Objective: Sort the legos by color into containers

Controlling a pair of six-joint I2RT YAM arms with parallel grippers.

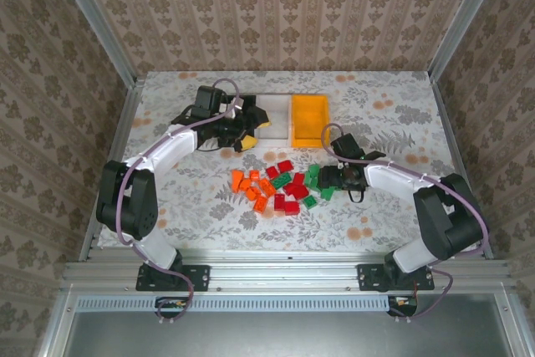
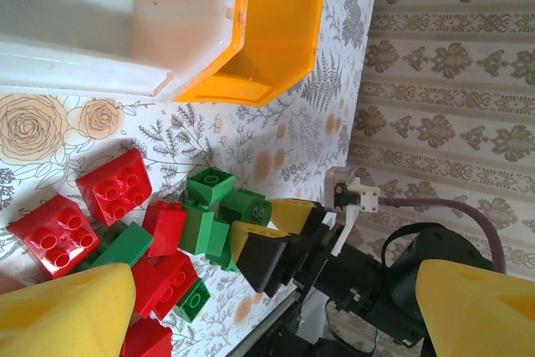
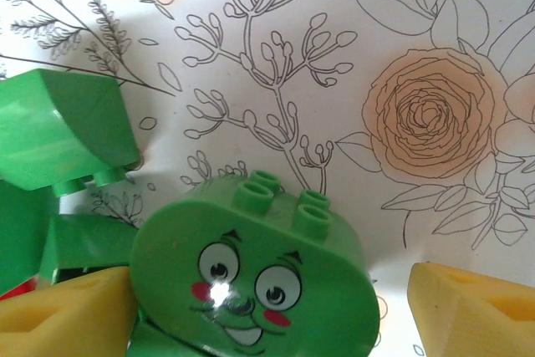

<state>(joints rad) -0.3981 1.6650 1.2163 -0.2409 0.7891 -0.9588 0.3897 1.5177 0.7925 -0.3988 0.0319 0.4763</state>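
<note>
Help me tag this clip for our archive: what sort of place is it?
Probably a robotics lab test cell, not a home: a silver aluminium frame rail edges the floral-print tabletop, and beige patterned wallpaper panels box it in on three sides.

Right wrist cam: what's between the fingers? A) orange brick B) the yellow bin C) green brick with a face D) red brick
C: a green brick with a cartoon face lies between the open right fingers, with bare table showing beside one of them.
</note>
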